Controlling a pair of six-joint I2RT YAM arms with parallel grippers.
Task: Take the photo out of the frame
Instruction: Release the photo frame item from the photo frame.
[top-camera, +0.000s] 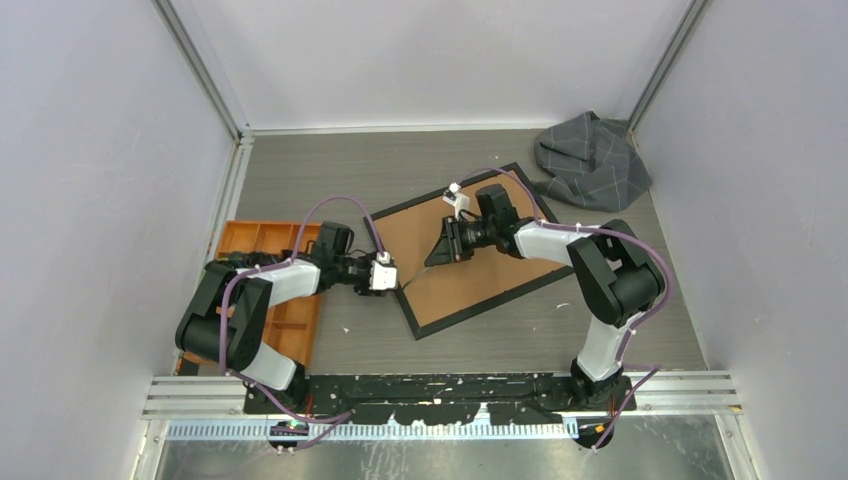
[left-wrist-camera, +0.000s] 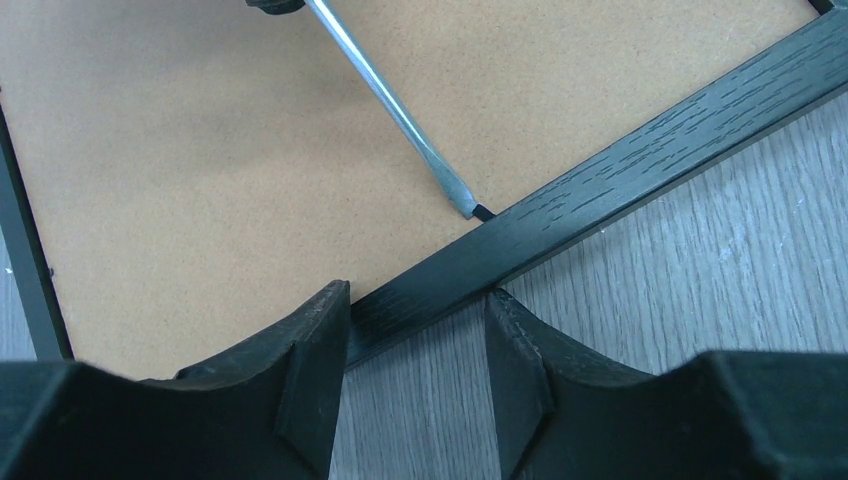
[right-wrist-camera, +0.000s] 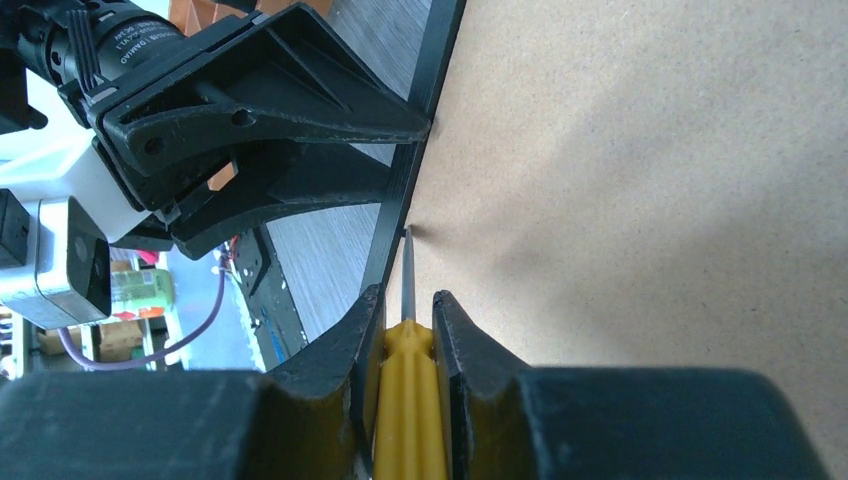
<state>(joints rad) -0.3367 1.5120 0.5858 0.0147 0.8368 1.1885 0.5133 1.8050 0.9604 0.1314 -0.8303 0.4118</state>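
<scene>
On the desk (left-wrist-camera: 700, 300) the frame (left-wrist-camera: 620, 165) lies face down, brown backing board (top-camera: 470, 280) up, so the photo is hidden beneath it. I judge it thin, light and easily creased, best taken by an edge once the board lifts. My right end effector (right-wrist-camera: 408, 300) clenches a screwdriver (right-wrist-camera: 408, 400), tip at the border's inner edge. My left end effector (left-wrist-camera: 415, 310) straddles that border; whether it pinches I cannot tell.

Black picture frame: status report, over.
Left gripper astride edge of thin black-bordered frame, grip unclear. Right gripper shut on yellow-handled screwdriver, tip at edge of brown backing board. Photo not visible.
</scene>
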